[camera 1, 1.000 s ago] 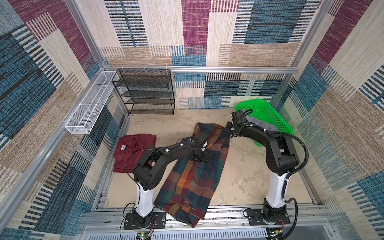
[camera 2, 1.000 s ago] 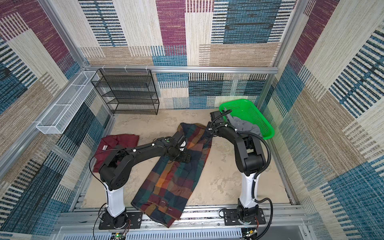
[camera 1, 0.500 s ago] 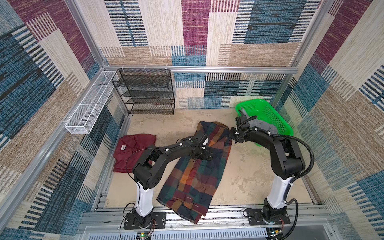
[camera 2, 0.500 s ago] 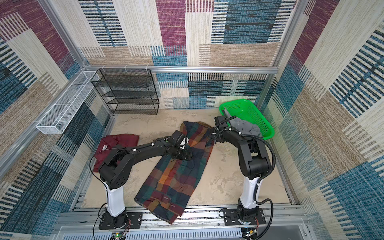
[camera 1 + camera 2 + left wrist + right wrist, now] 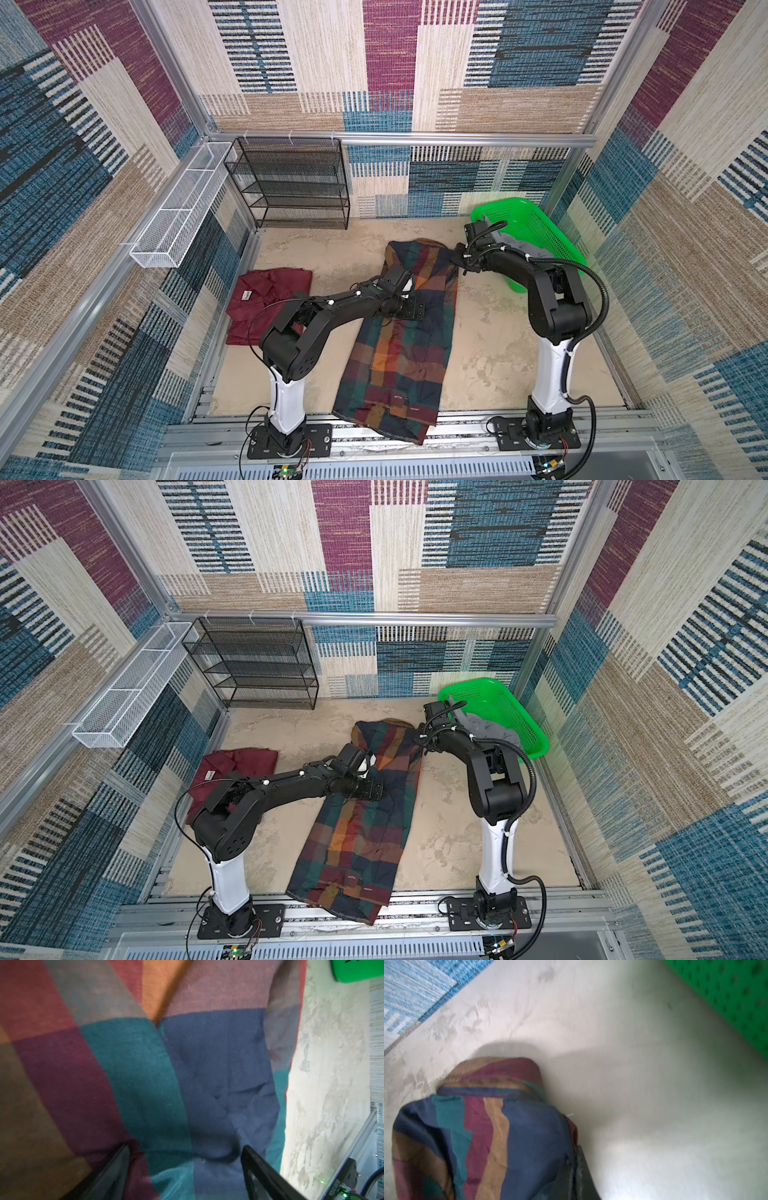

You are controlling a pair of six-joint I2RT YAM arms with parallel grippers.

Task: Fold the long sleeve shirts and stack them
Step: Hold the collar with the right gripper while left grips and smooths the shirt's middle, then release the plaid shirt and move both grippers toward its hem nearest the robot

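The plaid shirt [image 5: 401,345] [image 5: 361,833] lies lengthwise down the middle of the table, its hem hanging over the front rail. My left gripper [image 5: 417,311] [image 5: 376,792] [image 5: 185,1153] rests open on its upper half, fingers spread on the navy and teal cloth. My right gripper [image 5: 459,261] [image 5: 424,741] [image 5: 576,1169] is shut on the plaid shirt's [image 5: 483,1136] far right edge, and the cloth bunches up to it. The maroon shirt [image 5: 266,299] [image 5: 232,766] lies folded at the left. A grey shirt [image 5: 521,249] [image 5: 490,727] sits in the green basket [image 5: 540,224] [image 5: 505,704].
A black wire shelf [image 5: 299,183] [image 5: 257,663] stands at the back left. A white wire basket [image 5: 178,216] [image 5: 133,692] hangs on the left wall. The green basket stands close behind the right arm. Bare table shows between the plaid shirt and the right arm's base.
The right gripper opened and shut again at the plaid shirt's far right edge. The shirt's lower end has slid a little to the right. The left arm has barely moved.
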